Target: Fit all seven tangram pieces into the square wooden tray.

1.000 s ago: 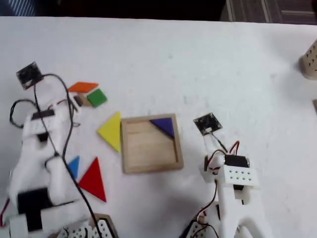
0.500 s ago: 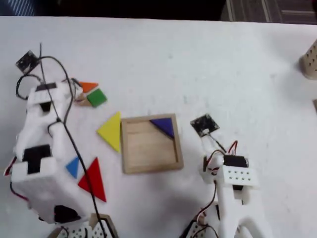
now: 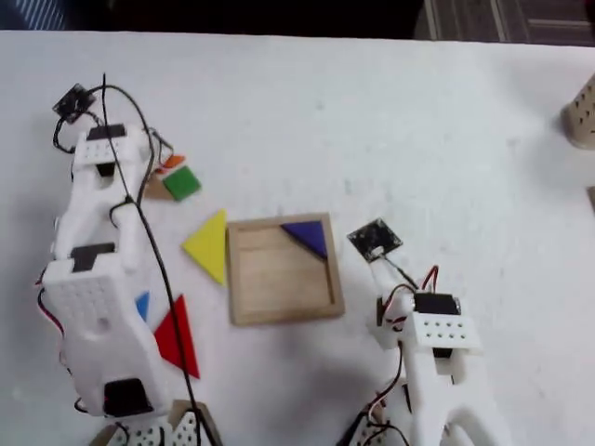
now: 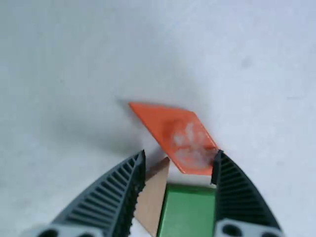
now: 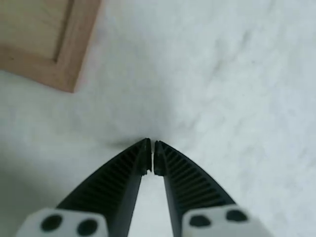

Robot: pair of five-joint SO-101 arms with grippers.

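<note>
High view showed the square wooden tray [image 3: 232, 269] near the middle of the table [image 3: 418, 121], with one purple triangle [image 3: 309, 234] seated in its far corner on the right arm's side. So the task looked barely begun. A yellow triangle [image 3: 208, 245] lay just beside the tray's opposite wall. A red triangle [image 3: 177, 336] and a blue piece [image 3: 142, 305] lay nearer the left arm [image 3: 98, 279], which partly covered both. Farther out, a green square [image 3: 181, 181], a tan piece [image 3: 156, 189] and an orange parallelogram [image 3: 172, 162] clustered at that arm's tip. The right arm [image 3: 437, 344] sat beside the tray. Left wrist view showed the left gripper [image 4: 180, 157] spread wide and empty, its fingertips flanking the near corner of the orange parallelogram, a thin, flat, glossy slab. The green square and tan piece lay between the jaws, closer to the wrist. The step in hand was probably grasping the orange piece, which called for lowering to the table and closing across its narrow width without catching its neighbours. I could not tell whether the tips already touched the surface. Right wrist view showed the right gripper [image 5: 151, 148] closed almost tip to tip on nothing, over bare table near a tray corner.
</note>
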